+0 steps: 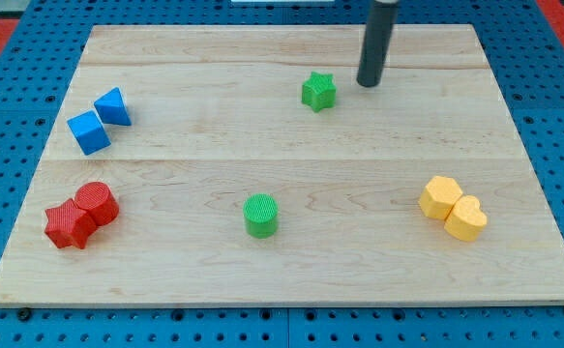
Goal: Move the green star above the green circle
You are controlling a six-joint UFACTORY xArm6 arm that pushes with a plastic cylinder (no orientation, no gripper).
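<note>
Landmark: the green circle [260, 215], low on the wooden board [282, 58], near the middle.
Green star [318, 92]: higher up in the view than the green circle and a bit to the view's right, well apart from it.
My tip [368, 83]: just beside the green star on the view's right, not touching it.
Jaws: there are none, only a dark rod.
Blue blocks [100, 120]: two, touching, far up and to the view's left of the green circle.
Red blocks [81, 215]: two, touching, level with the green circle, far to the view's left.
Yellow blocks [453, 207]: two, touching, level with the green circle, far to the view's right.
</note>
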